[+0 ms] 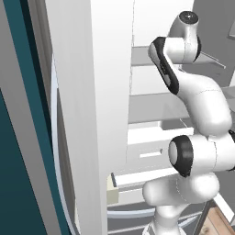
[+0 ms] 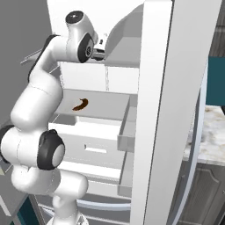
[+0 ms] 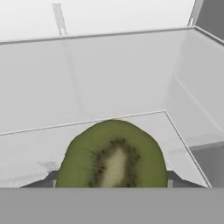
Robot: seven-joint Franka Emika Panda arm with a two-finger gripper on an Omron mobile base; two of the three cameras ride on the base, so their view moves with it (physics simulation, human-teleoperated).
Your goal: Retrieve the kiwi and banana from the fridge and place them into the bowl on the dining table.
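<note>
- Kiwi (image 3: 112, 155): cut face showing, green flesh, pale core, dark seeds; low centre of hand view, on white fridge (image 2: 158, 110) shelf (image 3: 131, 74).
- Gripper (image 3: 112, 183): fingertips flank kiwi; contact cannot be told.
- Shelf edge and side wall at right; bare shelf behind.
- Banana (image 2: 80, 104): brown, curved, mid-left on lower shelf, right base view.

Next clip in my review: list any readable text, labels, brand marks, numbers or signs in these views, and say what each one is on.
No readable text, label, brand, number or sign in any view.
The fridge walls, door and shelves are plain white and grey.
The kiwi shows its cut face, no sticker.
The banana on the fridge shelf is a small brown shape, no marking visible.
The arm's white shells carry no lettering.
</note>
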